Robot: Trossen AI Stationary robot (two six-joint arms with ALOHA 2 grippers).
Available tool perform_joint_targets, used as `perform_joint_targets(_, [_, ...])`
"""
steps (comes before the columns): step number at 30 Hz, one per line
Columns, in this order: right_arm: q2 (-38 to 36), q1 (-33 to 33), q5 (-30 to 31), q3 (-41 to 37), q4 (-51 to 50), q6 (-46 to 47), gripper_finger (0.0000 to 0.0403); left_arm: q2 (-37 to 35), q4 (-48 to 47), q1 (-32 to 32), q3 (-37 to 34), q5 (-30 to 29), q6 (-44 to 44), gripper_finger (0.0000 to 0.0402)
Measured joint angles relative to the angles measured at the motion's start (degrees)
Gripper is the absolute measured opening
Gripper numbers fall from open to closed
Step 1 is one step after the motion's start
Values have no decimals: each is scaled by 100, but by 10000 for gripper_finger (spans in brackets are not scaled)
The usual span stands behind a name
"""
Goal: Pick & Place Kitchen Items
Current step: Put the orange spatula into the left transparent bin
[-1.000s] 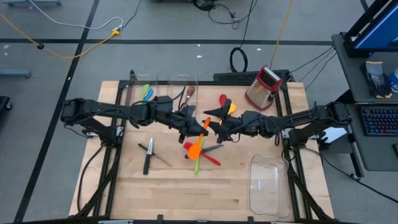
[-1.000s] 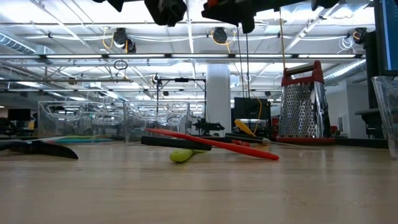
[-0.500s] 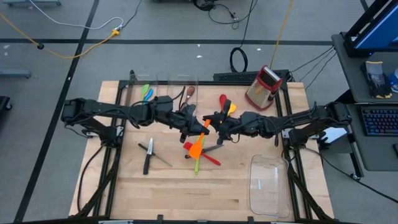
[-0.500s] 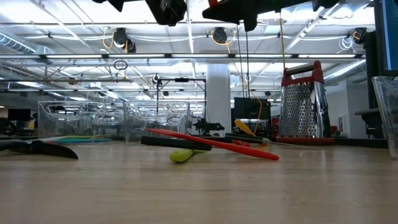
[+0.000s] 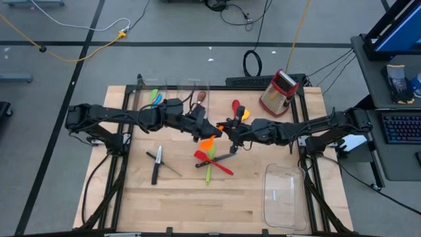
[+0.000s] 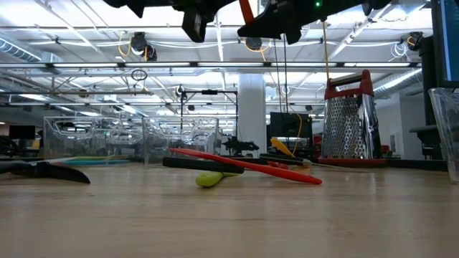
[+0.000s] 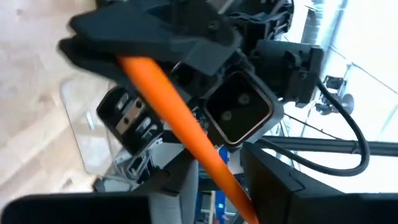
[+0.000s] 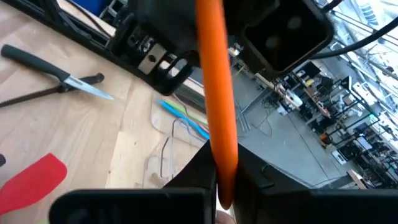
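Observation:
High over the table's middle, my two grippers face each other. Between them is an orange spatula (image 5: 209, 140), its handle (image 6: 246, 10) slanting. My right gripper (image 5: 230, 130) is shut on it. My left gripper (image 5: 201, 128) stands with fingers parted on either side of the handle (image 7: 186, 137). On the table below lie a red spatula (image 5: 221, 166), a green spoon (image 5: 208, 174) and a black-handled knife (image 5: 227, 157). Two more knives (image 5: 156, 164) lie to the left. My right gripper pinches the orange spatula's handle (image 8: 221, 174) between its two fingers, coming in level from the table's right. The spatula is lifted clear, high above the table, and its handle runs on toward my left gripper. My left gripper: whether a finger touches the handle, I cannot tell.
A red-and-silver grater (image 5: 279, 92) stands at the far right. Clear bins (image 5: 187, 89) line the far edge, with coloured utensils (image 5: 154, 99) and a wooden spoon (image 5: 200, 99) by them. Red and yellow utensils (image 5: 239, 109) lie nearby. Another clear bin (image 5: 284, 194) sits near right.
My right gripper has shut on the orange spatula's handle. Both wrists have rolled a little. The spatula's blade, which hung out toward the near edge, has swung back toward the grippers, and the handle now shows in the low view.

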Motion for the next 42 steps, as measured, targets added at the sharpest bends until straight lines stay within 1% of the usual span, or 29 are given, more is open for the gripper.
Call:
perform_joint_targets(5, [-10, -7, 81, 14, -70, 37, 11, -52, 175, 197, -7, 52, 529, 165])
perform_joint_targets(11, [-13, -20, -9, 13, -113, 763, 11, -127, 43, 325, -13, 274, 1468, 199])
perform_joint_targets(15, [4, -26, -328, -6, -203, 1380, 11, -136, -249, 327, -13, 367, 1983, 211])
perform_joint_targets(17, [-3, -26, -473, -6, -183, 1622, 11, -137, -248, 327, -13, 517, 2094, 213])
perform_joint_targets(20, [3, -24, -529, -7, -202, 1732, 11, -140, -335, 357, -11, 745, 2127, 214])
perform_joint_targets(23, [9, -17, -530, -7, -198, 1720, 11, -140, -373, 457, -5, 1016, 1913, 214])
perform_joint_targets(27, [9, -5, -490, -7, -182, 1600, 11, -140, -275, 603, -2, 1295, 1179, 214])
perform_joint_targets(35, [-7, 23, 22, -9, -97, 1036, 11, -140, -202, 903, 13, 2015, -305, 214])
perform_joint_targets(38, [-13, 19, 78, -9, 33, 940, 11, -140, -214, 1071, 13, 2234, -563, 214])
perform_joint_targets(42, [-15, 17, 95, -9, 111, 942, 11, -140, -236, 1307, 13, 2384, -538, 214])
